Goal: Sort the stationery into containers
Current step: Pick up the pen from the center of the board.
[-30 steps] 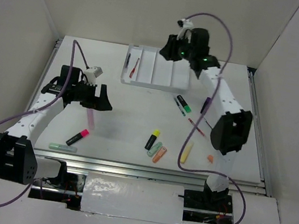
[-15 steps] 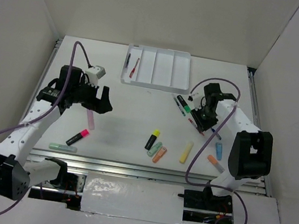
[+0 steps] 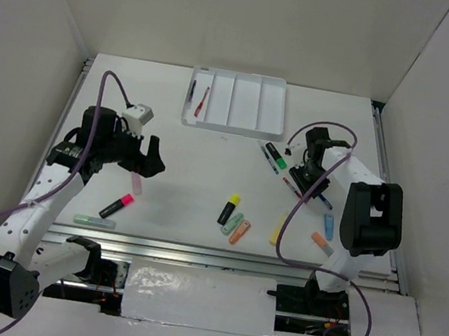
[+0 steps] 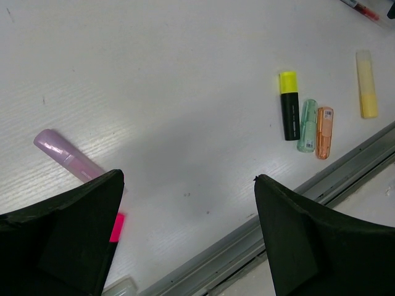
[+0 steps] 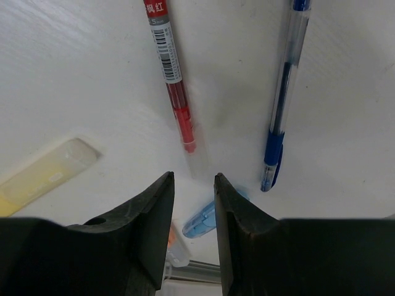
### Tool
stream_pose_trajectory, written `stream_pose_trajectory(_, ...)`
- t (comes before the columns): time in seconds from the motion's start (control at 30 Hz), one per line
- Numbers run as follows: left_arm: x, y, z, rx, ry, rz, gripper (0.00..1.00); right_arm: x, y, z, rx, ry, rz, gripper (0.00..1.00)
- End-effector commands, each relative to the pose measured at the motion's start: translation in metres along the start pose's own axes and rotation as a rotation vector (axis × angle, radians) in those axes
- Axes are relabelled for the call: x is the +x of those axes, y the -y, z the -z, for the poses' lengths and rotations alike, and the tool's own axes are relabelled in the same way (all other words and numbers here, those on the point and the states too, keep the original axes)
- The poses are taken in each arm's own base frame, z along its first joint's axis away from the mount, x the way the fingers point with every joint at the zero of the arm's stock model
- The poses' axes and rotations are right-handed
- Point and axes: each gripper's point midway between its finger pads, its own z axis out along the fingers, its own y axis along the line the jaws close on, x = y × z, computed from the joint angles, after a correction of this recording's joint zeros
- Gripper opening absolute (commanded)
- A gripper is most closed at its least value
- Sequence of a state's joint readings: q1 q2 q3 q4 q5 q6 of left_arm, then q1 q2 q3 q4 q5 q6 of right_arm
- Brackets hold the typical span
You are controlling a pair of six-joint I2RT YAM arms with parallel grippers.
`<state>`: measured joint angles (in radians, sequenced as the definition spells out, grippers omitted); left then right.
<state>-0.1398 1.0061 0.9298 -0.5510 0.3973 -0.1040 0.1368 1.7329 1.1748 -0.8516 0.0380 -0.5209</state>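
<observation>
Hanging with fingers spread wide and empty, the left gripper [image 4: 188, 179] is near a lilac marker [image 4: 65, 154] lying slantwise on the table [image 4: 185, 92]. The right gripper [image 5: 192, 179], fingers narrowly parted on nothing, faces one red pen [image 5: 174, 92] and one blue pen [image 5: 281, 105], roughly parallel, their long axes running away from it. Farthest, the white tray [image 3: 257, 104] holds two thin pens [image 3: 202, 101] lengthwise in its leftmost compartment.
</observation>
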Motion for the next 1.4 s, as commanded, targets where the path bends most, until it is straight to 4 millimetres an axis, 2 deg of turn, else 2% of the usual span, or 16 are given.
stream_pose_trajectory(0.0, -0.007, 0.000, 0.001, 0.012, 0.034, -0.026, 0.99, -0.027, 0.006, 0.007, 0.005, 0.082, 0.011, 0.40)
stream_pose_trajectory(0.2, -0.007, -0.002, 0.000, 0.010, 0.029, -0.015, 0.99, -0.031, -0.003, -0.002, -0.039, 0.094, 0.017, 0.40)
stream_pose_trajectory(0.47, -0.005, -0.004, 0.000, 0.009, 0.034, -0.001, 0.99, -0.041, -0.005, -0.012, -0.047, 0.125, 0.025, 0.38)
stream_pose_trajectory(0.83, -0.004, -0.006, -0.001, 0.008, 0.027, 0.005, 0.99, -0.039, -0.011, -0.029, -0.073, 0.088, 0.043, 0.33)
stream_pose_trajectory(0.97, -0.003, -0.006, -0.002, 0.009, 0.024, 0.010, 0.99, -0.041, -0.014, -0.032, -0.083, 0.076, 0.058, 0.28)
stream_pose_trajectory(1.07, -0.002, -0.007, -0.003, 0.006, 0.018, 0.012, 0.99, -0.044, -0.019, -0.031, -0.095, 0.071, 0.077, 0.16)
stream_pose_trajectory(1.1, -0.002, -0.008, -0.003, 0.004, 0.018, 0.012, 0.99, -0.049, -0.024, -0.024, -0.106, 0.085, 0.090, 0.08)
stream_pose_trajectory(1.17, -0.002, -0.008, -0.003, 0.005, 0.019, 0.013, 0.99, -0.059, -0.033, -0.010, -0.135, 0.120, 0.107, 0.05)
stream_pose_trajectory(1.2, -0.001, -0.008, -0.003, 0.003, 0.019, 0.013, 0.99, -0.074, -0.045, 0.010, -0.177, 0.175, 0.125, 0.02)
stream_pose_trajectory(1.27, -0.001, -0.008, -0.004, 0.005, 0.019, 0.013, 0.99, -0.091, -0.058, 0.035, -0.219, 0.243, 0.148, 0.00)
stream_pose_trajectory(1.3, -0.002, -0.008, -0.003, 0.005, 0.021, 0.013, 0.99, -0.110, -0.071, 0.061, -0.258, 0.316, 0.168, 0.00)
stream_pose_trajectory(1.37, -0.003, -0.008, -0.004, 0.006, 0.017, 0.013, 0.99, -0.130, -0.083, 0.087, -0.295, 0.388, 0.182, 0.00)
